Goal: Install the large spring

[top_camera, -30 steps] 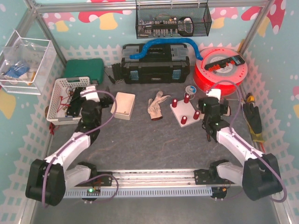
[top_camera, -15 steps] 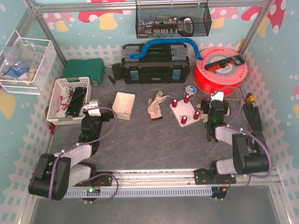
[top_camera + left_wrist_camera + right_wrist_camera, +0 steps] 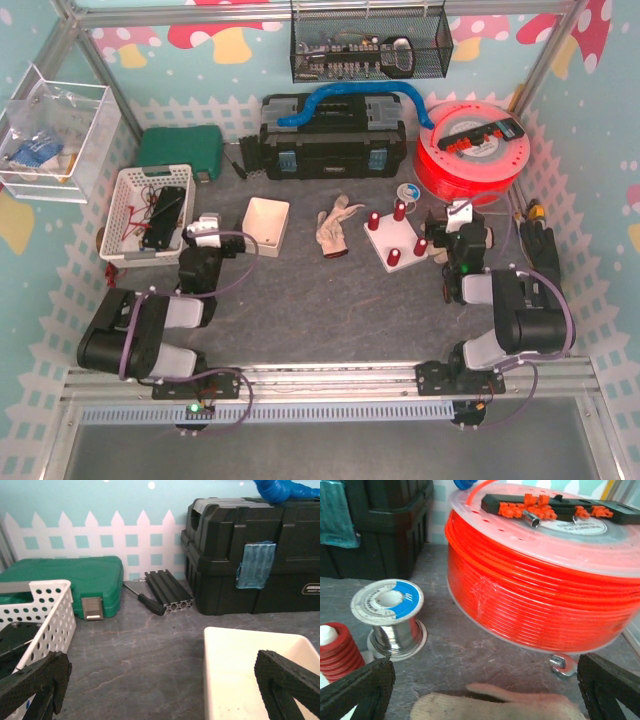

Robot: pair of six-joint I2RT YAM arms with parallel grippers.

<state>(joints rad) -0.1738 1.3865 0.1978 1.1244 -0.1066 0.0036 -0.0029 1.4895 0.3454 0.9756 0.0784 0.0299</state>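
Four red springs (image 3: 399, 210) stand upright on a white peg board (image 3: 392, 238), right of the tabletop's (image 3: 320, 300) middle. Which of them is the large one cannot be told from above. The right wrist view catches one spring (image 3: 339, 649) on its white peg, long axis vertical, at 8 o'clock in that frame. A solder reel (image 3: 395, 612) sits just beside it, towards 1 o'clock.

The right pincer (image 3: 485, 675) is spread wide and holds nothing. From above, the board lies just beside it at about 9 o'clock. The left pincer (image 3: 162, 672) is also wide and bare. It is well apart from the board, which lies at its 3 o'clock beyond a cream box (image 3: 266, 222) and a glove (image 3: 338, 225). By my reading the right arm is much the nearer, and it would have to turn left to reach the pegs.

The print on the reel's blue-and-white label and on the orange spool's (image 3: 535, 590) hub label is too small to read. The black toolbox (image 3: 250, 555) shows a white logo cut off at the frame edge, also unreadable.
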